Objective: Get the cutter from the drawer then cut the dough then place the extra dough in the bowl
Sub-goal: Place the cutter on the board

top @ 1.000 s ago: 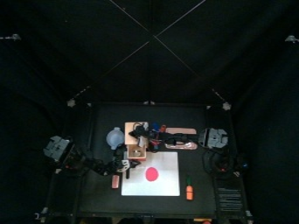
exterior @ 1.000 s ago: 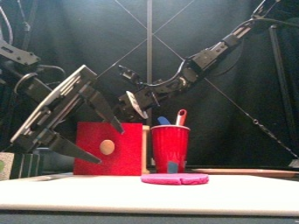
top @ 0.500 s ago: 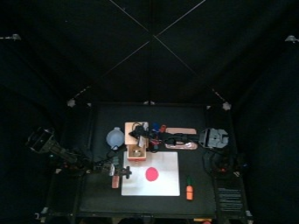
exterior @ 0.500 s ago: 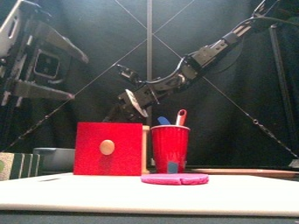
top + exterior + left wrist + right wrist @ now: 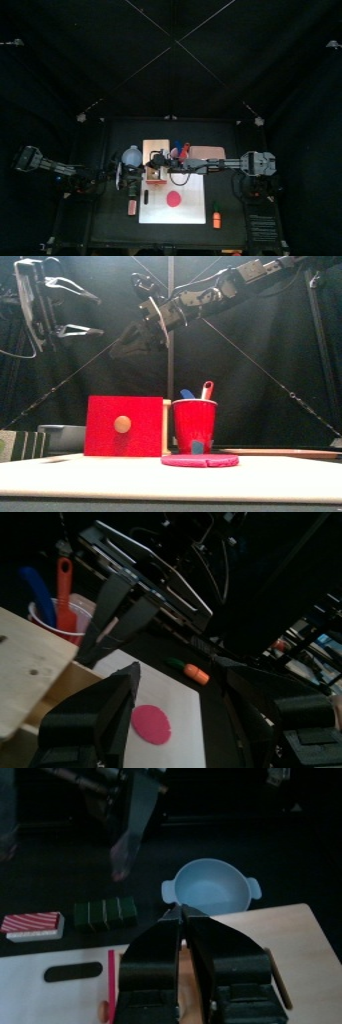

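Left jaws are wide open and empty. The left gripper (image 5: 214,690) hangs high over the surface's left side, well above everything. Right jaws are pressed together with nothing between them. The right gripper (image 5: 183,918) reaches in from the right and sits above the wooden box (image 5: 301,958), clear of it.

Dough (image 5: 174,199) is a flat red disc lying whole, near the middle of the white cutting board (image 5: 194,212), towards the front of the surface. Neither gripper is touching it. The box stands behind the board with its red drawer front (image 5: 124,426) facing the front edge. The blue-grey bowl (image 5: 130,157) is just left of the box, and the wrist view shows nothing in it. The red cup (image 5: 195,426), holding the blue and red knives, stands just right of the drawer front. The sushi roll (image 5: 104,913) and a red striped toy (image 5: 30,923) lie near the bowl. An orange toy (image 5: 214,216) sits at the board's right edge.
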Controlling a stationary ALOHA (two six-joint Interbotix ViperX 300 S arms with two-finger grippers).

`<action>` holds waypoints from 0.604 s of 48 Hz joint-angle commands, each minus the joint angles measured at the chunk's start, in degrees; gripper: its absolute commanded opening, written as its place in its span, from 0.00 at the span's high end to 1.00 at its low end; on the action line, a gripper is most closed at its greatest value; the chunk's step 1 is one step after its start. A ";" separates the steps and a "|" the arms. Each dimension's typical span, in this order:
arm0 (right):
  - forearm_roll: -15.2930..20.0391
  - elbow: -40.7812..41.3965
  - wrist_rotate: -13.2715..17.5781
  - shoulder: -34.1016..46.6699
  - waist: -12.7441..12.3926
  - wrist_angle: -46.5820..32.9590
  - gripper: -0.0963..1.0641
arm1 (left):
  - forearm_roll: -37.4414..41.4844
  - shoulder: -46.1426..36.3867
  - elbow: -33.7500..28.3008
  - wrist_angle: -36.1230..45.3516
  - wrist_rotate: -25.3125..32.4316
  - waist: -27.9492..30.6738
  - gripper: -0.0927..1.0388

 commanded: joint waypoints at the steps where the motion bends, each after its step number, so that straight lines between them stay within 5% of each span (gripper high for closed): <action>1: 0.35 -0.70 0.09 -3.25 0.26 5.63 0.39 | 0.09 -4.66 1.93 -0.26 1.41 2.29 0.11; 10: 0.53 -3.16 -0.09 -2.99 1.14 18.37 0.22 | 3.43 -8.53 4.75 -0.44 2.02 4.66 0.11; 29: -0.18 -6.33 -0.09 2.29 1.41 24.43 0.21 | 6.15 -8.44 5.54 -0.18 2.02 7.73 0.11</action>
